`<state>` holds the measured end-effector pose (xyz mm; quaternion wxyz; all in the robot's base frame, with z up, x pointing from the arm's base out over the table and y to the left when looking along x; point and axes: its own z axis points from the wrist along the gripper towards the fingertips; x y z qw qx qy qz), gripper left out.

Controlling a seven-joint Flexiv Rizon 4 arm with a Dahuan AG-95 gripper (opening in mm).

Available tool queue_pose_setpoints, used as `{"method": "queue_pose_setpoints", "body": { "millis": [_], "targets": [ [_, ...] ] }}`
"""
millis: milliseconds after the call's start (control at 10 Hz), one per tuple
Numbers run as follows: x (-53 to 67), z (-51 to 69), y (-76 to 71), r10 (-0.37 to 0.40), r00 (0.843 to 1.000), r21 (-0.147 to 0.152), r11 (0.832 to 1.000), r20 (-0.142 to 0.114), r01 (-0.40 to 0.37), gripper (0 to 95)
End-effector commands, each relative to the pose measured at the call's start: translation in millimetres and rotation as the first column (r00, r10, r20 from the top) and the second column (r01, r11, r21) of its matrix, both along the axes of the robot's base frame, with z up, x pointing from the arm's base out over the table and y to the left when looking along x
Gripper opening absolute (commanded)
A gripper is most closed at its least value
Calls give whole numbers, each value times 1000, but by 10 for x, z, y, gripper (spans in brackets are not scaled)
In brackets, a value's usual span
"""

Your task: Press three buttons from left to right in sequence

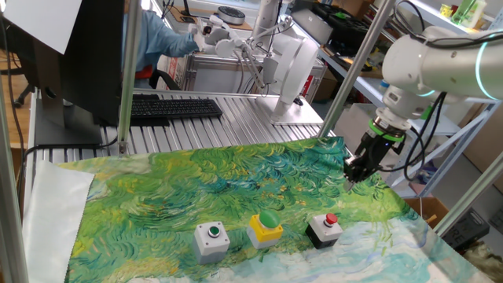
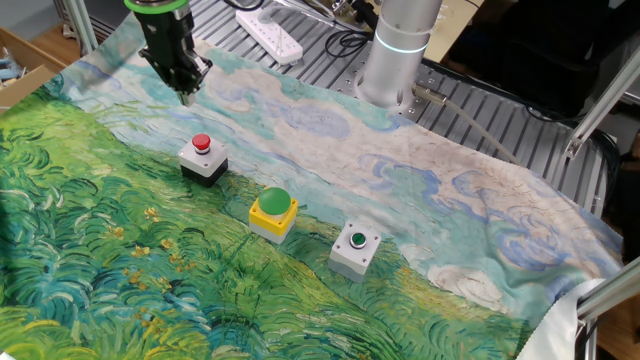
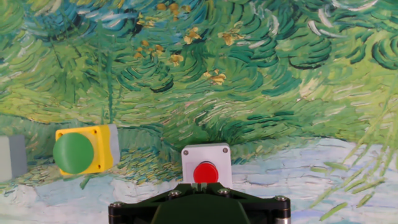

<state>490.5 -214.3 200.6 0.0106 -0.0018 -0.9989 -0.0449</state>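
One fixed view: black two-finger gripper hangs above painted cloth, touching nothing, up and right of black box with small red button; finger gap unreadable. Yellow box with large green dome mid-row, grey box with small green button left.

Other fixed view: gripper above cloth beyond red-button box; tips blurred.

Hand view: fingertips hidden; grey box cut off at left edge.

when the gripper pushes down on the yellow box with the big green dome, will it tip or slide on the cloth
The yellow box sits flat and squat, so a centred push probably won't tip it. It looks small and light on the painted cloth, so an off-centre press might shift it. The gripper hangs well off it.
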Motion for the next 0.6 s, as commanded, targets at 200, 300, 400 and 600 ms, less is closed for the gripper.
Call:
{"method": "queue_pose_setpoints", "body": {
  "millis": [200,300,400,600],
  "targets": [
    [-20,3,7,-10,1000,-5,1000,5,10,0],
    [-20,3,7,-9,1000,-4,1000,5,9,0],
    [-20,3,7,-9,1000,-4,1000,13,10,0],
    [-20,3,7,14,1000,-2,1000,27,-14,0]
  ]
}}
